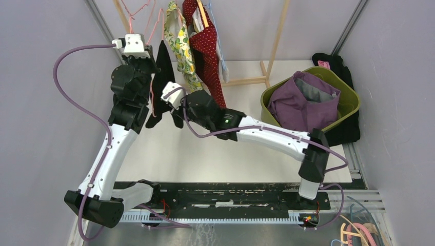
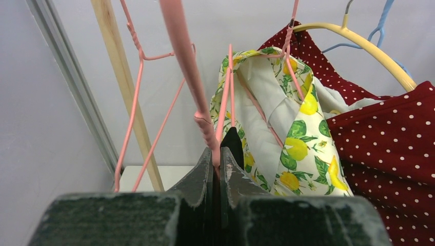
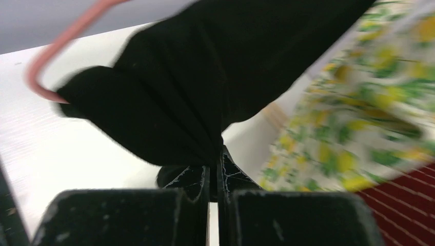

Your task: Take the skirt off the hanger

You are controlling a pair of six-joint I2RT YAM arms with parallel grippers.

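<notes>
Two pincers are shut at once. The left gripper [image 2: 216, 159] has its jaws pressed together on the thin pink wire hanger [image 2: 204, 125], pinching the wire at twelve o'clock from its fingertips. The right gripper [image 3: 215, 166] is closed tight on a gathered fold of the soft black fabric skirt [image 3: 169, 87], which bunches down into the jaws from twelve o'clock. One curved pink end of the hanger pokes out of the cloth at nine o'clock.

From above, the skirt hangs between the two wrists, at about ten o'clock of the white table [image 1: 231, 159]. A lemon-print garment [image 2: 302, 148] hangs just at its three o'clock, with a red polka-dot garment [image 2: 390, 143] beyond.

The skirt looks light and limp, so it will likely drape and stretch under a pull rather than come off in one piece. It may also catch on that curved wire end. A hold close to where the cloth wraps the wire should lift it clear more surely than a pinch low down. The hanger seems thin and springy, likely to swing unless braced.
</notes>
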